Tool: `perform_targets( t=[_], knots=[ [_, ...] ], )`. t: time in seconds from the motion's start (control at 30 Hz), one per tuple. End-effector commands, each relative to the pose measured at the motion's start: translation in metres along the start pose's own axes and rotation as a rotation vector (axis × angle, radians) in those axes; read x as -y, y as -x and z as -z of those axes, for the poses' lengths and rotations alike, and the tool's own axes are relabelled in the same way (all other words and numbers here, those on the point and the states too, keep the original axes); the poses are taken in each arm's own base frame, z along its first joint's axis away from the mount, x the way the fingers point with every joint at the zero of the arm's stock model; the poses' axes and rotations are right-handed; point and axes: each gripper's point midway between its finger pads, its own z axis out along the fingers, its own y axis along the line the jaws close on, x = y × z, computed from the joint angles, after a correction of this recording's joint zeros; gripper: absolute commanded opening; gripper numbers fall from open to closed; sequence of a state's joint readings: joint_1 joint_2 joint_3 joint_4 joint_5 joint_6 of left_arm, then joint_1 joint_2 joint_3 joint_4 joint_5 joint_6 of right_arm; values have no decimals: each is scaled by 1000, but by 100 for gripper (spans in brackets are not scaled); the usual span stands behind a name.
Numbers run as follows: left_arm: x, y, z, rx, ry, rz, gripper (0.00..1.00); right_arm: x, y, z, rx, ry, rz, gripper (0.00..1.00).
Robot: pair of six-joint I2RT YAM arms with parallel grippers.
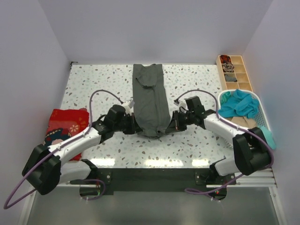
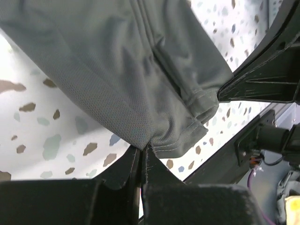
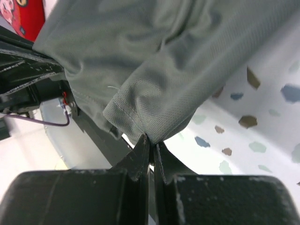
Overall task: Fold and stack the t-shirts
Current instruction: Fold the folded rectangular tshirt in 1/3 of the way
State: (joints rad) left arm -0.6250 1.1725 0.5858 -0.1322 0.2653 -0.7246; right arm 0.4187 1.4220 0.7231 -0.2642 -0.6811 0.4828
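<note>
We are looking down in the top view from above and behind the near edge of the table (image 1: 93,84), standing far enough back to be taking in its whole surface and the dark grey-green t-shirt (image 1: 150,98) lying along the middle. On the wrists we are peering from very close along the left pincer (image 2: 142,151) and the right pincer (image 3: 151,141), each facing the shirt's near hem from opposite sides over the speckled table. All three views are sharing that near end of the shirt, and the right wrist view is also catching a corner of the red t-shirt (image 3: 27,19).
</note>
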Motion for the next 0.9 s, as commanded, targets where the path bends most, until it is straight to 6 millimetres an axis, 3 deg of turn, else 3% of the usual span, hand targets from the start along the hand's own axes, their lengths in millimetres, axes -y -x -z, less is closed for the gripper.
perform_targets(
  t=[0.0, 0.3, 0.57, 0.73, 0.87],
  knots=[
    [10, 31, 1, 63, 37, -55, 0, -20, 40, 11, 72, -17, 103, 0],
    [0, 79, -25, 113, 143, -83, 0, -19, 111, -10, 92, -100, 175, 0],
    [-42, 129, -31, 175, 241, -38, 0, 7, 147, -29, 71, -210, 168, 0],
    [-59, 137, -46, 152, 260, -28, 0, 22, 162, -35, 75, -258, 154, 0],
    [-58, 139, -64, 125, 226, -25, 0, 34, 176, -33, 106, -265, 119, 0]
  ],
)
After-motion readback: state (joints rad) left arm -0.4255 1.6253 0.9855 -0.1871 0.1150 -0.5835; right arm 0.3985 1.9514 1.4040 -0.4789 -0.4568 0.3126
